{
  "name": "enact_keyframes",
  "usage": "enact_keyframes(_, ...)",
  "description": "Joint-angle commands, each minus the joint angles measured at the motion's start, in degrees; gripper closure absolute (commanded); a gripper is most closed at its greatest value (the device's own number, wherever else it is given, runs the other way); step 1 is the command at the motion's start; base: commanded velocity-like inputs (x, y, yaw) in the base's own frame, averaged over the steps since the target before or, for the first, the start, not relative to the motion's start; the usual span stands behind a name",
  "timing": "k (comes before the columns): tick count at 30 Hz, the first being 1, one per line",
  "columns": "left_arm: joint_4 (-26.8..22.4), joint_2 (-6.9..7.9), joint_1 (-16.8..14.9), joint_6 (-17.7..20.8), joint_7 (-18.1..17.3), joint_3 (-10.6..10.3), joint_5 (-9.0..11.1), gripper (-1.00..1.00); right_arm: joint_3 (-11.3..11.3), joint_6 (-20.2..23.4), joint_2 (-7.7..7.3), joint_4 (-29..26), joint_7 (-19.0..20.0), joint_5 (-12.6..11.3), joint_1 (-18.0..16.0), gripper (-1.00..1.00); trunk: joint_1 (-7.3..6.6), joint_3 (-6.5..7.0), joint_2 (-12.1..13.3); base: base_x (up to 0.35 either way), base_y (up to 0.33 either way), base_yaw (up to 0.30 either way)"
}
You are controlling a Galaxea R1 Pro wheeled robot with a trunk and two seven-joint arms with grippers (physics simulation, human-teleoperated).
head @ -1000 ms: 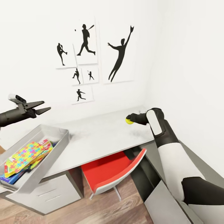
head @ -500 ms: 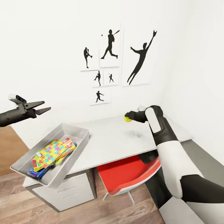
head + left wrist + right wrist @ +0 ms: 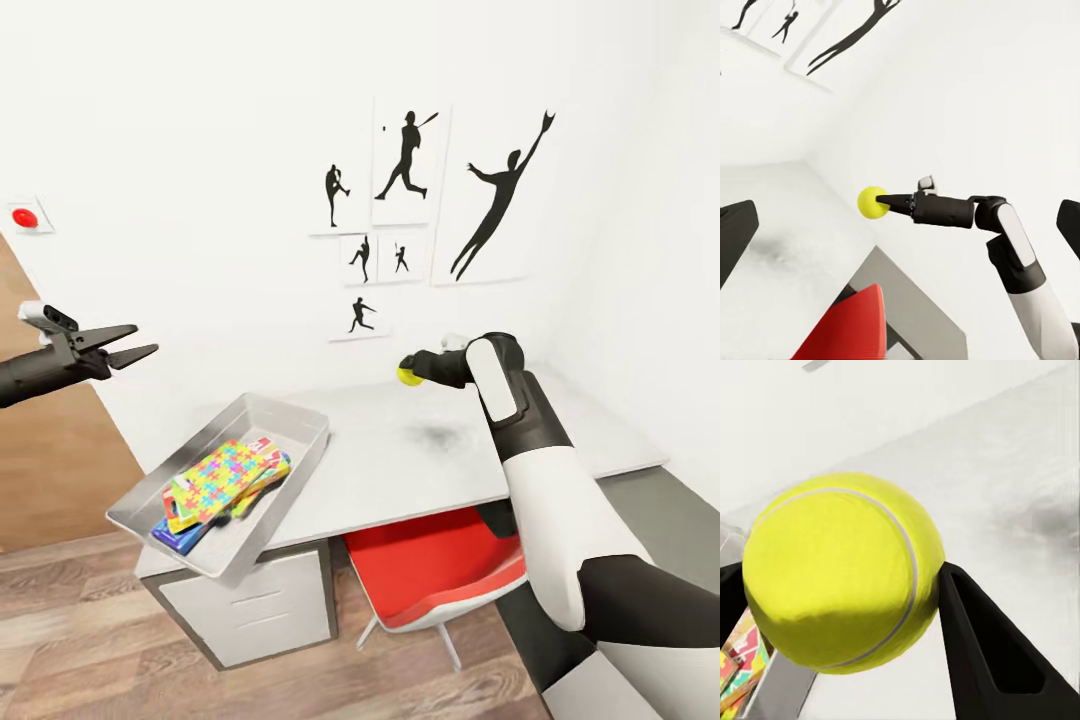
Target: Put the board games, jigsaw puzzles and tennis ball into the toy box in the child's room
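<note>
My right gripper is shut on the yellow-green tennis ball, held in the air above the table; the ball sits large between the dark fingers in the right wrist view and shows small in the left wrist view. The grey toy box stands on the table's left end, holding a jigsaw puzzle on top of flat board games. My left gripper hangs open and empty in the air, left of and above the box.
A red chair is tucked under the table beside white drawers. Black sports-silhouette pictures hang on the white wall. A brown door stands at the left, with wood-plank floor below.
The camera has turned left, so table, box and pictures slid right in the picture. Both arms keep their pose, the ball still gripped.
</note>
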Motion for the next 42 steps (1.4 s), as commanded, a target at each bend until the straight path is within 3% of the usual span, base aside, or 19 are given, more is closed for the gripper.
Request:
enact_keyframes(1,0.06,0.27,-0.05,0.6,-0.18,-0.01,0.04,-1.0,0.05,0.06,0.0,-0.03,-0.78,-0.75,-0.06,1.0,0.04,-0.03,-0.12,-0.05,0.178,0.157)
enact_keyframes(24,0.16,0.92,-0.05,0.6,-0.18,-0.25,0.04,-1.0,-0.11,0.05,-0.1,-0.03,-0.73,-0.75,-0.04,1.0,0.04,0.62,-0.12,-0.007,0.099,0.055)
enact_keyframes(42,0.43,0.92,-0.03,0.6,-0.12,-0.4,-0.14,-1.0,0.03,0.05,-0.08,0.1,-0.8,-0.75,0.01,1.0,0.04,1.49,-0.12,0.0,0.125,0.225)
